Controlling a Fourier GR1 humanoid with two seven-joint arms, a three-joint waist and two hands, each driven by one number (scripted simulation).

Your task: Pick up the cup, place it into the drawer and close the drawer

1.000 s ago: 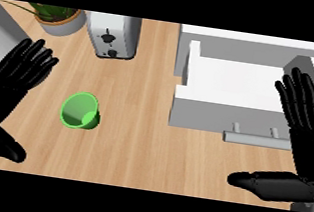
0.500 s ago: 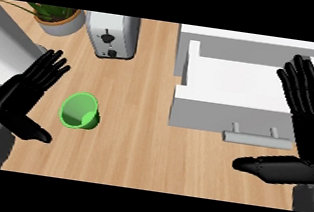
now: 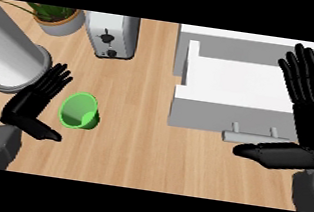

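A green cup (image 3: 79,111) stands upright on the wooden counter at centre left, its mouth facing up. My left hand (image 3: 33,102) is just to the left of it, fingers straight, thumb pointing at the cup, not touching it. The white drawer (image 3: 228,95) stands pulled open at the right, with a grey bar handle (image 3: 254,137) at its front. My right hand (image 3: 313,120) is held open over the drawer's right side, fingers up and thumb stretched left below the handle.
A grey toaster (image 3: 112,35) stands at the back, a potted plant (image 3: 55,17) in the back left corner. My left forearm (image 3: 1,58) shows grey in the lower left corner. Bare wood lies between cup and drawer.
My left hand has moved right and down, closing in on the cup's left side, and its forearm now shows at the left. The right hand has moved forward a little.
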